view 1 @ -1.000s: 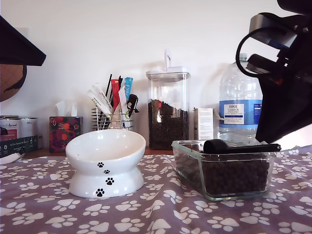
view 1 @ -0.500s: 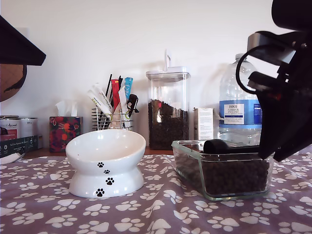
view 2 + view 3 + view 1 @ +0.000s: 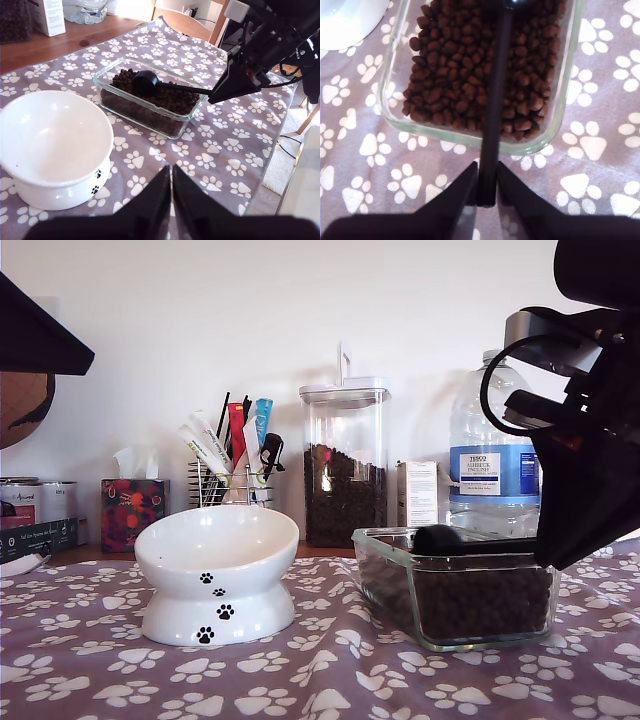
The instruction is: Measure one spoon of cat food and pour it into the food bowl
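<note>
My second gripper (image 3: 487,192) reaches down at the glass dish's (image 3: 385,570) end farthest from the bowl (image 3: 217,575), jaws clamped on the spoon's (image 3: 155,84) handle tip. The spoon's head sits on the cat food (image 3: 465,75) in the dish. My first gripper (image 3: 171,200) hangs above the cloth beside the bowl, jaws together, empty. Since a second ago, my second gripper has dropped onto the handle.

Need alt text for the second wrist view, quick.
My second hand grips the end of the black spoon handle, which runs out over a clear glass dish of dark cat food on a paw-print cloth.
</note>
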Controlling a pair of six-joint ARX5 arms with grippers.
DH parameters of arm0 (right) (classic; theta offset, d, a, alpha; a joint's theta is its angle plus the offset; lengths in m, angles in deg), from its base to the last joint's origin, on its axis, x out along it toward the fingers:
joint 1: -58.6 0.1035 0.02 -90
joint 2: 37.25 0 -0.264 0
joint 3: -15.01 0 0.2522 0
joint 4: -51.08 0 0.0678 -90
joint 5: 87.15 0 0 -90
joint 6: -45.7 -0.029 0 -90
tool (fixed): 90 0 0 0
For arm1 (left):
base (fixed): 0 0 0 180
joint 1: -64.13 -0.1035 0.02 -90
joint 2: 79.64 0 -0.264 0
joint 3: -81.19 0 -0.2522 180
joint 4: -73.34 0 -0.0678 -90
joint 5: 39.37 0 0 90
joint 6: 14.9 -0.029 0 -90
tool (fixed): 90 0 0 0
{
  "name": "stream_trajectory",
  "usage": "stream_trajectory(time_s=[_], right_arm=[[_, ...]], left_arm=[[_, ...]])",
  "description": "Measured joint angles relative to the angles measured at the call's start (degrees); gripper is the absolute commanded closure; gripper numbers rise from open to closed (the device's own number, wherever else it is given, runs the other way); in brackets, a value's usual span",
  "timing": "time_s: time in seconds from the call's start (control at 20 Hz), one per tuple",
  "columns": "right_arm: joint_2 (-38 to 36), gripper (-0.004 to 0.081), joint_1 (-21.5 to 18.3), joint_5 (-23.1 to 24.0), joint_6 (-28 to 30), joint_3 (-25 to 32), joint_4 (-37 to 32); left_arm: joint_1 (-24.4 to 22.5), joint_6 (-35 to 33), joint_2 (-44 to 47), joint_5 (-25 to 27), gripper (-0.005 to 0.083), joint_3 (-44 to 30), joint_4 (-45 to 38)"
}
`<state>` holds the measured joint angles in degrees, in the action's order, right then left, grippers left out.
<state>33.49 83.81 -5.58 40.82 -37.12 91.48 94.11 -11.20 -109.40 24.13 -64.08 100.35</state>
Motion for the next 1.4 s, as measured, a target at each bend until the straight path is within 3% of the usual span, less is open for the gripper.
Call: stream_trajectory(time_s=[0.35,0.75,1.05,1.2,1.4], right_arm=[[0.0,0.0783,0.0,-1.2,-3.0,0.0,0.0],[0.0,0.0783,0.0,-1.6,-14.3,-1.0,-0.9],[-0.2,0.0783,0.0,-1.6,-10.6,-2.2,-0.2],[-0.2,0.0783,0.0,-1.8,-13.3,-2.2,2.0],[-0.2,0.0783,-2.4,-7.6,-21.4,-2.2,2.0]], left_arm=[[0.0,0.0,0.0,0.0,0.0793,0.0,0.0],[0.0,0.0,0.0,0.0,0.0793,0.0,0.0],[0.0,0.0,0.0,0.0,0.0793,0.0,0.0],[0.0,0.0,0.0,0.0,0.0793,0.0,0.0],[0.0,0.0,0.0,-0.1,0.0793,0.0,0.0]])
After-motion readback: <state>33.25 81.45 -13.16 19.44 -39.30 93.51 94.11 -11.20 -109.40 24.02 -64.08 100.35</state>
